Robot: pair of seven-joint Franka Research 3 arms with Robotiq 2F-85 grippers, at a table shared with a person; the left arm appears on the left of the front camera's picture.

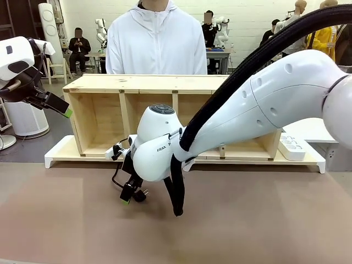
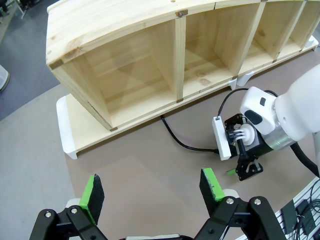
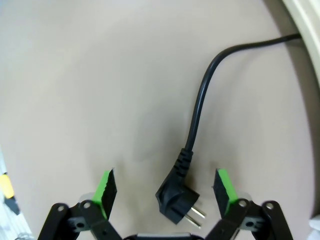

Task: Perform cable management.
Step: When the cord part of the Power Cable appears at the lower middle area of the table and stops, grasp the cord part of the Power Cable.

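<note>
**Brown worktop, plug lying between the open right gripper's fingers**

A plain brown worktop (image 1: 247,225) runs across the front. At its far side a pale wooden shelf (image 1: 165,104) with open compartments stands on a white base (image 1: 58,153). A person (image 1: 157,44) in a white zip jacket stands behind the shelf. A white power strip (image 1: 292,146) lies on the base at its right end.

The right arm reaches across the middle with a thick black hose (image 1: 236,82) along it. The right gripper (image 3: 165,182) points down at the worktop in front of the shelf's left half. Its green pads stand wide apart. The plug (image 3: 175,201) lies between them and touches neither. Its two metal prongs point toward the lower right of the right wrist view.

From the plug the cable (image 3: 200,100) runs straight away from the gripper, then bends off to the base at the picture's top corner. In the left wrist view it comes out by the foot of the shelf and curves over the worktop to the right gripper.

In the front view the plug sits just beside the lower finger. The angle is too poor to say whether the two touch there.

The left gripper (image 2: 151,189) hangs raised at the worktop's left side, well apart from the cable. Its fingers are spread and there is nothing between them.
</note>
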